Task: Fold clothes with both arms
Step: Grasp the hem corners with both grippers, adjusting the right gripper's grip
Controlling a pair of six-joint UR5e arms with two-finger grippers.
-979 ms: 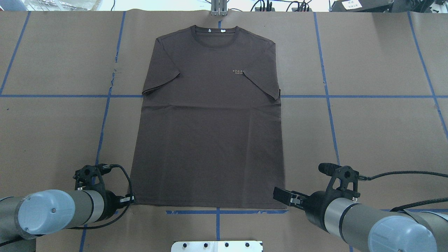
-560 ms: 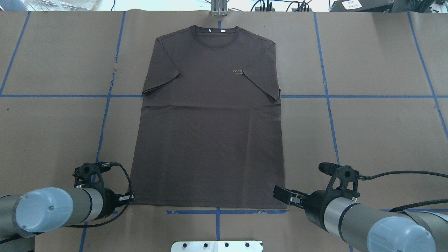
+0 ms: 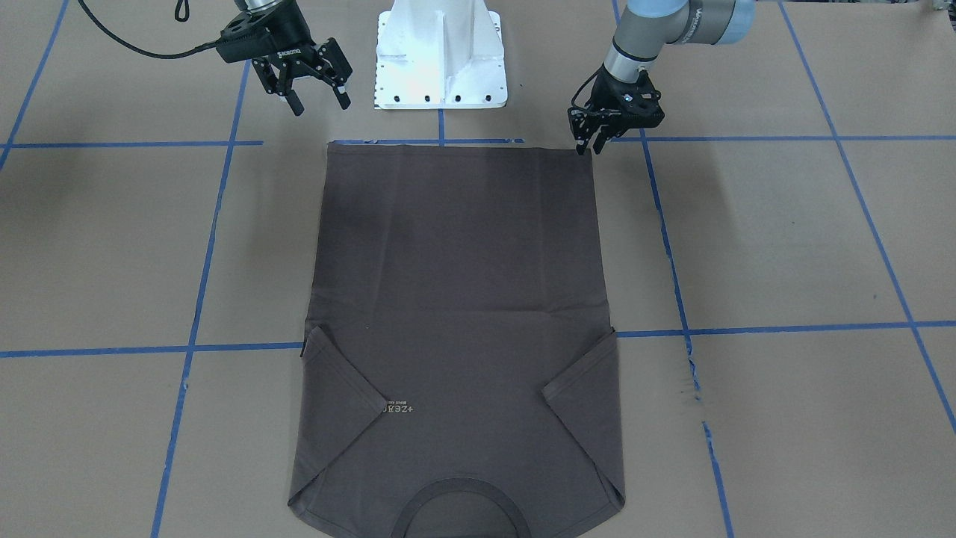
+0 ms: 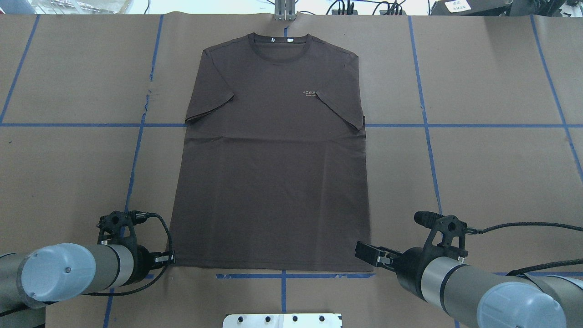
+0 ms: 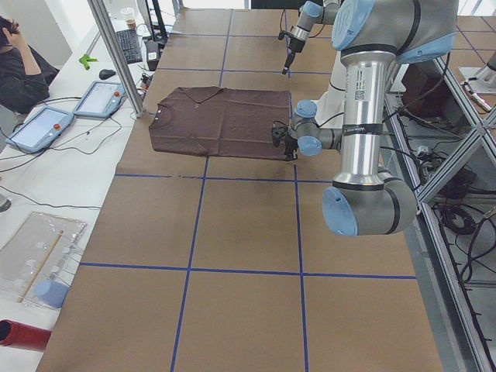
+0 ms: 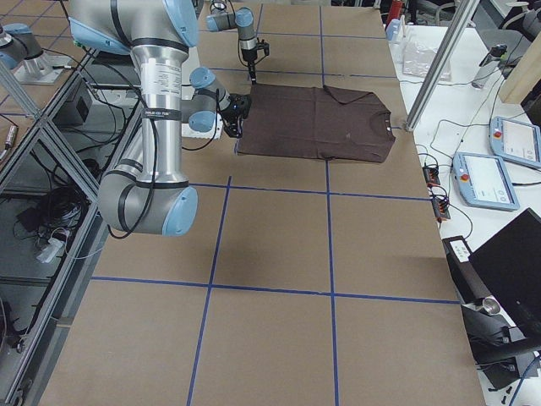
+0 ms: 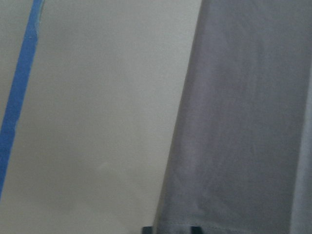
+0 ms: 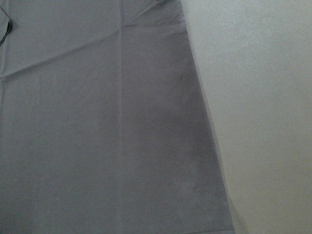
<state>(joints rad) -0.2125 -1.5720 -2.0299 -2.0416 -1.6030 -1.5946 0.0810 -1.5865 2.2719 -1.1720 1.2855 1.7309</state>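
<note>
The T-shirt (image 4: pixel 273 182) lies flat and face up on the brown paper (image 4: pixel 492 173), sleeves (image 4: pixel 207 107) turned in over the chest; nothing of it has shifted over the last second. Its hem (image 4: pixel 273 268) is the edge nearest my jaws, its collar (image 4: pixel 279 61) the edge farthest beyond them.

What has changed is small and on one side only: my left jaws have opened partway while my left gripper (image 3: pixel 588 148) keeps its place at the hem corner on its side, fingertips down at the cloth's edge. My wrist camera shows only a dark sliver of them there, but those jaws are apart, not yet pinched on the fabric.

My right gripper (image 3: pixel 322 108) has not moved; it hangs above the opposite hem corner, clear of the cloth, jaws spread wide.

I judge that the fold has not begun; the left looks about ready to pinch, and the right must come down to its corner before both can carry the hem toward the collar.
</note>
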